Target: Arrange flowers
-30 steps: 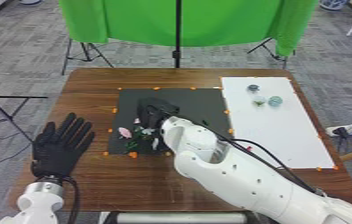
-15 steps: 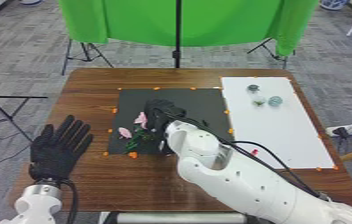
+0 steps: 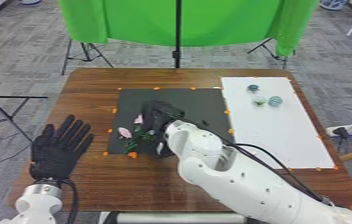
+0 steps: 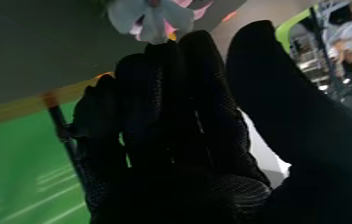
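Your nearer pink flower lies on the L part of the black mat, long axis on a slant, far end a bit L, near end a bit R; can't tell which way its face points. Another pink bloom is just beyond, by your R hand, w/ green leaves running twd the mat's near edge. In the R wrist view, a pale flower points its petals at your fingertips (pink petals peek out behind); stem's hidden, so can't tell its long axis.

Same view, your R hand is open: fingers straight & close together, thumb well out to the side. Can't tell if the tips touch the pale flower. Your L hand is open too, fingers spread, at the tbl's L side.

Brown wooden tbl, white sheet on the R w/ a teal ball. Green cloth hangs behind, grey floor around.
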Available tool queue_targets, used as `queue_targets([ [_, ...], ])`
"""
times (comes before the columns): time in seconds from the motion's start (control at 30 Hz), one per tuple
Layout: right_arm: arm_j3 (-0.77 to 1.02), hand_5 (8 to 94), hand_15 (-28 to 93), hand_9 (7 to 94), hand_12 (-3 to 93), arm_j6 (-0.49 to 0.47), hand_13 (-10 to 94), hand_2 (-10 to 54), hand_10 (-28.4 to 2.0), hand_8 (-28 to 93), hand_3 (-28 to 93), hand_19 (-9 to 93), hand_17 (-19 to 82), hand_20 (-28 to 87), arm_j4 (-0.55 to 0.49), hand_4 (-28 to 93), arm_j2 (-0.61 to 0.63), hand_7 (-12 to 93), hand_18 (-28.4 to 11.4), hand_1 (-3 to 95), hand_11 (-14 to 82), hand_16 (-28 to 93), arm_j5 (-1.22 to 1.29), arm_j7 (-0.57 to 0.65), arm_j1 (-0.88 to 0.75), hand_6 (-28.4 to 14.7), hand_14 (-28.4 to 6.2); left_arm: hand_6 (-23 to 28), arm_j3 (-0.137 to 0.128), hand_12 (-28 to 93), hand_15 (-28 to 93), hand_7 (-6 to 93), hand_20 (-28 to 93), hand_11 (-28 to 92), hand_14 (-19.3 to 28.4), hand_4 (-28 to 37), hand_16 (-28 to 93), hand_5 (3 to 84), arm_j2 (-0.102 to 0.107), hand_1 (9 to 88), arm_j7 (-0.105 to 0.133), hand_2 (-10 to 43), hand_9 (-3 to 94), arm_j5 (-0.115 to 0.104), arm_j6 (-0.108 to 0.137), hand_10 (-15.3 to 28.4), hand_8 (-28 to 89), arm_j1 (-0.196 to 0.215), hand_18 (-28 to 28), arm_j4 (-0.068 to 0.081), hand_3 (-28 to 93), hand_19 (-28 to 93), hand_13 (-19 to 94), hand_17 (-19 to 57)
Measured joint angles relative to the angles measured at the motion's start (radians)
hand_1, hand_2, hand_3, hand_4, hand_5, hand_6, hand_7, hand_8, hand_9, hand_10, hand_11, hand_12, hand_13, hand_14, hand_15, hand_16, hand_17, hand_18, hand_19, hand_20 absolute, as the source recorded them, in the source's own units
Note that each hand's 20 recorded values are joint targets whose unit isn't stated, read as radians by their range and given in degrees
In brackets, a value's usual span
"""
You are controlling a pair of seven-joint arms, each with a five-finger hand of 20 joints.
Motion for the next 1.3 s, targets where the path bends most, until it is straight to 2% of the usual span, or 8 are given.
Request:
queue_targets([
  [0.27, 0.266, 54.3, 71, 51.4, 20.4, 0.132, 44, -9.5, -20.3, -11, 77, 85, 26, 44, -0.156, -28, 0.103, 15, -24.0, 41.9, 24.2, 24, 0.064, 0.064, -0.143, -7.3, -18.9, 9.0, -0.019, 11, 29, 9.0, 14, 17, 13.7, -28.3, -4, 43.5, -0.011, 25.9, 0.005, 13.5, 36.0, 0.000, -0.005, 14.3, -8, 0.015, 12.3, -0.007, 77, 25, 28, -4.0],
  [0.37, 0.365, 53.6, 54, 48.8, 18.3, 0.156, 43, -9.5, -18.9, -11, 78, 79, 24, 40, -0.165, -28, 0.181, 14, -23.2, 41.8, 17.6, 16, 0.064, 0.080, -0.180, -7.1, -17.5, 9.0, -0.030, 11, 29, 9.1, 14, 17, 13.8, -28.3, -4, 43.5, -0.020, 25.8, 0.008, 13.4, 36.1, 0.001, -0.008, 14.2, -8, 0.031, 12.3, -0.014, 77, 25, 28, -4.0],
  [0.47, 0.445, 52.2, 37, 47.4, 16.4, 0.163, 42, -9.5, -17.1, -12, 79, 75, 22, 35, -0.129, -28, 0.263, 15, -22.6, 43.6, 13.5, 15, 0.057, 0.084, -0.204, -6.2, -16.2, 9.0, -0.037, 11, 29, 9.1, 14, 17, 13.8, -28.3, -4, 43.5, -0.025, 25.9, 0.016, 13.4, 36.0, 0.001, -0.009, 14.2, -8, 0.046, 12.3, -0.019, 77, 25, 28, -4.0],
  [0.67, 0.496, 50.5, 27, 46.8, 14.1, 0.172, 44, -9.5, -13.4, -12, 79, 74, 22, 32, 0.054, -28, 0.376, 15, -22.1, 46.9, 10.6, 16, 0.048, 0.096, -0.186, -4.7, -14.5, 8.9, -0.035, 12, 29, 9.0, 14, 17, 13.8, -28.3, -4, 43.4, -0.027, 26.0, 0.028, 13.5, 36.2, 0.001, -0.010, 14.3, -8, 0.053, 12.3, -0.020, 77, 25, 28, -4.0],
  [0.93, 0.435, 49.3, 29, 46.2, 12.8, 0.158, 45, -9.5, -11.5, -13, 79, 78, 24, 34, 0.129, -28, 0.400, 15, -21.7, 49.8, 9.3, 19, 0.043, 0.091, -0.129, -3.0, -13.1, 8.9, -0.025, 11, 29, 9.2, 14, 17, 13.8, -28.3, -4, 43.5, -0.027, 26.0, 0.034, 13.5, 36.1, 0.000, -0.008, 14.2, -8, 0.050, 12.3, -0.019, 77, 25, 28, -4.0],
  [1.07, 0.389, 54.2, 40, 53.8, 13.8, 0.142, 48, -9.5, -11.6, -14, 76, 81, 25, 38, 0.150, -28, 0.388, 17, -21.7, 54.0, 11.6, 19, 0.025, 0.077, -0.093, -1.3, -12.6, 8.9, -0.022, 11, 29, 9.1, 14, 17, 13.8, -28.3, -4, 43.5, -0.027, 26.1, 0.034, 13.5, 36.1, 0.000, -0.008, 14.2, -8, 0.045, 12.2, -0.019, 77, 25, 28, -4.0],
  [1.2, 0.347, 60.5, 40, 62.0, 15.6, 0.101, 57, -9.5, -12.0, -13, 75, 82, 29, 41, 0.178, -28, 0.379, 16, -21.8, 57.9, 14.6, 22, -0.011, 0.069, -0.065, -1.6, -11.4, 9.0, -0.022, 11, 29, 9.1, 14, 17, 13.8, -28.3, -4, 43.5, -0.027, 26.1, 0.034, 13.6, 36.1, 0.000, -0.008, 14.2, -8, 0.045, 12.2, -0.019, 77, 25, 28, -4.0],
  [1.3, 0.303, 66.1, 34, 68.8, 20.7, 0.076, 64, -9.5, -11.9, -13, 59, 83, 32, 42, 0.214, -28, 0.371, 18, -21.5, 67.5, 15.7, 34, -0.027, 0.086, -0.043, -1.2, -8.9, 9.0, -0.022, 12, 29, 8.9, 14, 17, 13.8, -28.3, -4, 43.5, -0.028, 26.1, 0.034, 13.7, 36.0, 0.000, -0.007, 14.2, -8, 0.045, 12.2, -0.019, 77, 25, 28, -4.0],
])
